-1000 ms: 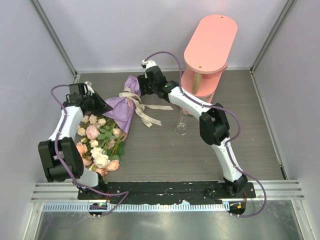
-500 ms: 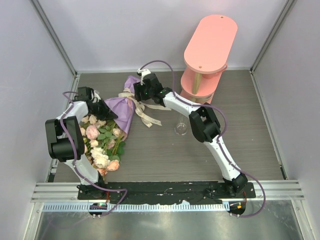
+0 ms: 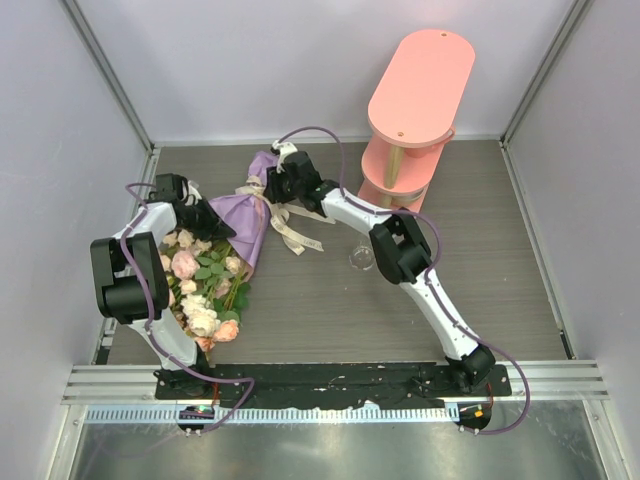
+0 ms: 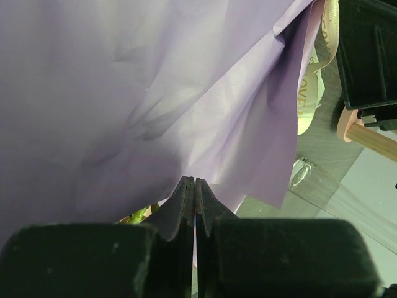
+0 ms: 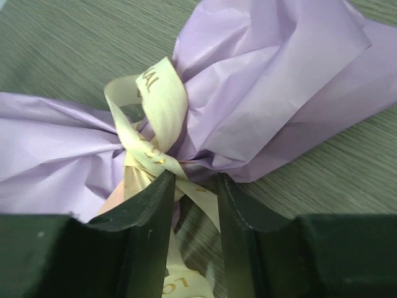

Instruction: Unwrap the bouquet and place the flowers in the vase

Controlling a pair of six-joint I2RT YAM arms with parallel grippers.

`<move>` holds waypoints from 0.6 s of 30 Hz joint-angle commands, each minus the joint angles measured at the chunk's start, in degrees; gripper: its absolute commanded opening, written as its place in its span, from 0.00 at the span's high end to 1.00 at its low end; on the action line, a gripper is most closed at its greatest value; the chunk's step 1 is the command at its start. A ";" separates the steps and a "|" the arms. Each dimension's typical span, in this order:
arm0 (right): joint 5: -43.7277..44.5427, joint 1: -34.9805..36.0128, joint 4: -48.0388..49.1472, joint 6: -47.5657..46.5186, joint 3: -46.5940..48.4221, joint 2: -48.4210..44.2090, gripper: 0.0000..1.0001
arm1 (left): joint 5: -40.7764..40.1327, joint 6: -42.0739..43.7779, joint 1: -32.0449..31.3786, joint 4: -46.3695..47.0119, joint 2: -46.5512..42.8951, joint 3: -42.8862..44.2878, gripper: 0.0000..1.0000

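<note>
Now, the danger: the right tool [image 5: 193,184] could catch purple wrapping paper [image 5: 273,81] along with the cream ribbon [image 5: 156,102], or yank the knot tighter and drag the bouquet of pink, peach and cream roses [image 3: 200,290], lying on the left of the grey wood-grain desk [image 3: 300,310], into the slender clear glass vase [image 3: 360,262] nearby. That tool's jaws stand half spread, straddling a ribbon tail just under the knot. The left tool [image 4: 195,185] is pressed together, pinching the paper's edge.

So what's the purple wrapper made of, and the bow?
The purple wrapper looks like thin matte paper: it holds sharp creases and crumples. The bow seems woven ribbon, cream with slight sheen: fine ribs and gold lettering show.
</note>
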 commanded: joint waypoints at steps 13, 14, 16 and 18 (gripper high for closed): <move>12.45 4.17 0.17 -3.36 4.26 -11.28 0.99 | -0.15 0.89 -0.12 0.25 -0.80 0.40 0.97; 13.50 4.52 0.17 -3.71 4.52 -12.42 0.99 | -0.24 0.89 -0.03 0.08 -0.71 0.40 0.96; 14.21 5.31 0.61 -3.98 4.79 -13.48 0.99 | -0.33 0.98 -0.12 0.08 -0.62 0.40 0.97; 14.30 5.93 2.18 -3.98 5.49 -14.36 0.99 | -0.41 0.98 -0.12 0.08 -0.79 0.40 0.97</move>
